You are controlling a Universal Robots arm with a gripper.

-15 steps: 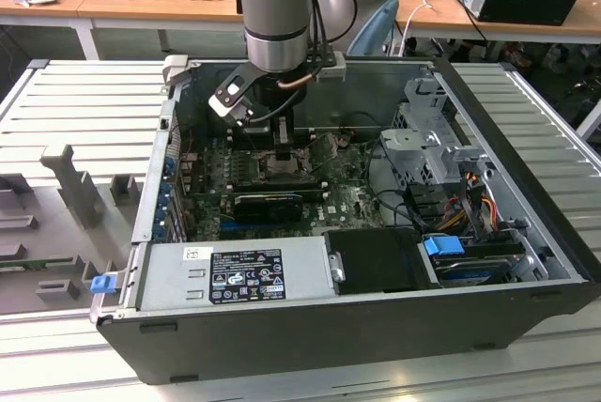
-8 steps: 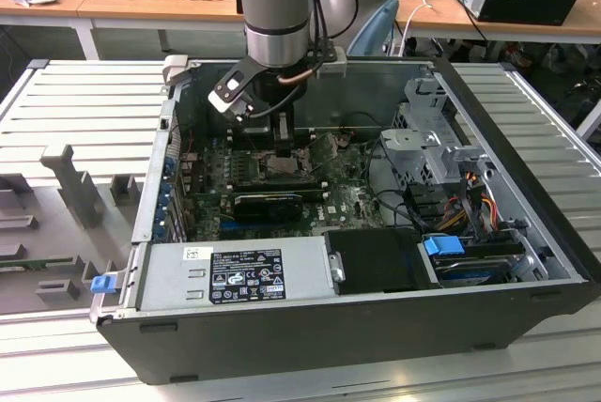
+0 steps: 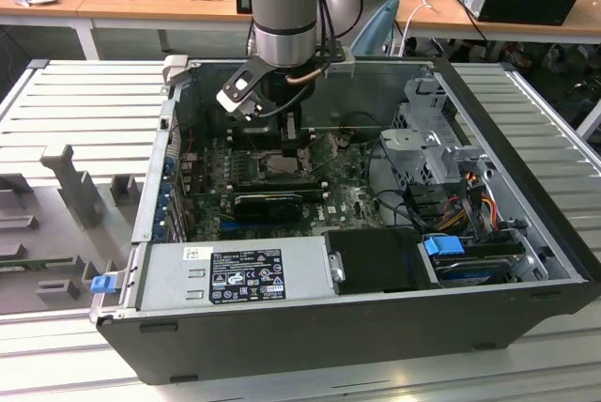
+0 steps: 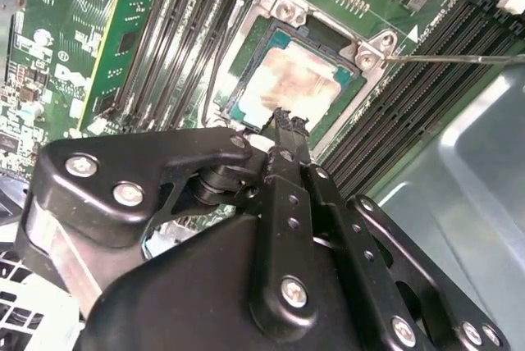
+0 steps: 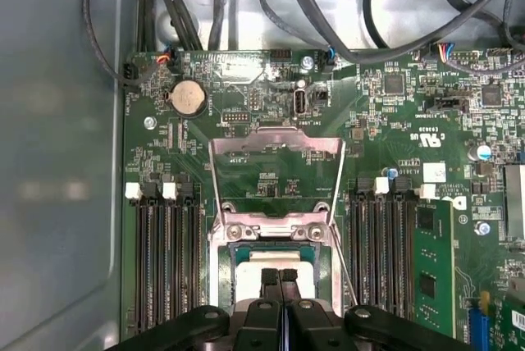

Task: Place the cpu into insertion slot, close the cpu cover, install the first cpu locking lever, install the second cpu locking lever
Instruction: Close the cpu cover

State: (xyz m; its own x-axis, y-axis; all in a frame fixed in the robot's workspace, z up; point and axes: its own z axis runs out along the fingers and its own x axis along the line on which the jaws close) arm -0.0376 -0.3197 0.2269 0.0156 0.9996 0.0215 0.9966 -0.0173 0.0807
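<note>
The gripper (image 5: 280,275) has its two fingers pinched together with nothing between them, the tip pointing down at the cpu (image 4: 287,80), which lies flat and square inside the insertion slot (image 4: 318,35). Whether the tip touches the metal top or hangs just above it, I cannot tell. The placing looks done to me, and the work now stands at the cover. The cpu cover (image 5: 276,134) is swung open beyond the slot's hinge edge (bare board shows through its window). Shutting it would, I reckon, call for the tip to clear the cpu and catch the plate's free edge. A thin locking lever (image 4: 459,58) sticks out beside the slot, unlatched. Black memory slots (image 5: 164,261) flank the slot on both sides. Loose cables (image 5: 328,6) run beyond the cover, well apart from the slot.
</note>
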